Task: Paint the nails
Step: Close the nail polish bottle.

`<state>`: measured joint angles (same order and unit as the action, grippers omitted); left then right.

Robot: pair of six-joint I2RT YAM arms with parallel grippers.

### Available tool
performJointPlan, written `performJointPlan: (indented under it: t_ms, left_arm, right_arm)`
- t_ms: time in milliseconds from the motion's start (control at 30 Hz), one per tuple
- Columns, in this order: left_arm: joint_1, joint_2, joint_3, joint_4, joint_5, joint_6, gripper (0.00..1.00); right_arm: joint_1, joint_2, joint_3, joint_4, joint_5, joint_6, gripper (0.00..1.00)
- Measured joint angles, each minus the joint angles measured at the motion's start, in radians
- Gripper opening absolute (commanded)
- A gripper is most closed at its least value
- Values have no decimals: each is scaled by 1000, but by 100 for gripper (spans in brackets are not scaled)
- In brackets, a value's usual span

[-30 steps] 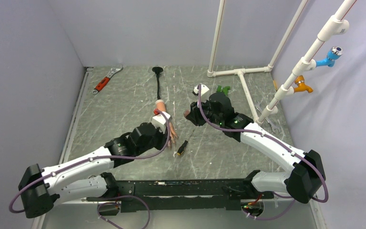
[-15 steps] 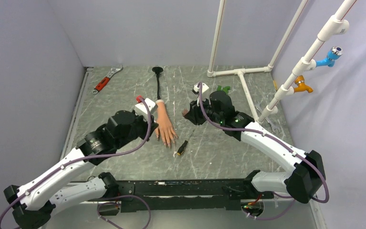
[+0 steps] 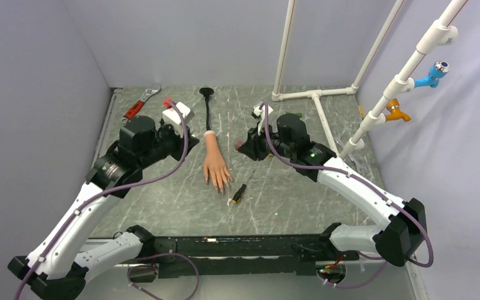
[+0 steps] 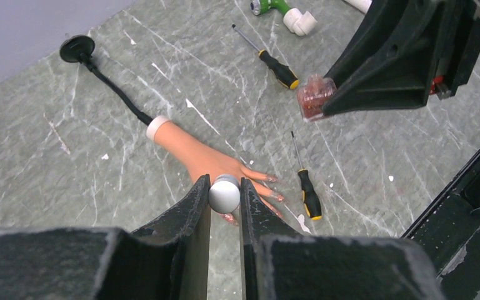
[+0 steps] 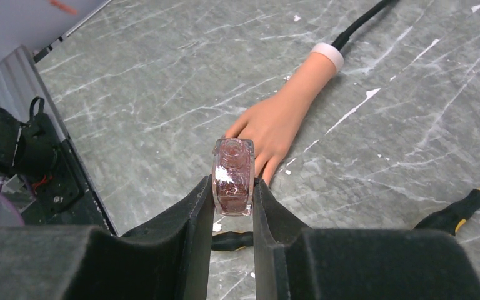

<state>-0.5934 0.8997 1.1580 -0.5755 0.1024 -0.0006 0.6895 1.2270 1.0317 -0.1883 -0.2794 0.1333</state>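
The left fingers (image 4: 195, 209) pinch a round silver cap (image 4: 224, 194). The right fingers (image 5: 197, 212) pinch a pinkish glass bottle (image 5: 232, 177). Both hang above the peach rubber hand (image 3: 215, 165), probably so the brush can reach the nails (image 4: 279, 197).

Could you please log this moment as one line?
left gripper: holds silver cap | right gripper: holds bottle | hand: on table, untouched
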Motion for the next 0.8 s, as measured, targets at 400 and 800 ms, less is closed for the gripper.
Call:
performJointPlan:
  t_ms: [400,800]
  left_arm:
    - [112,136,85,33,360,9,0]
    - [256,139,-47,217,705,-130,0]
  right_arm:
    - [11,-5,18,-6,-183,-119,0]
    - [73,12,48,-47,-238,-248,0]
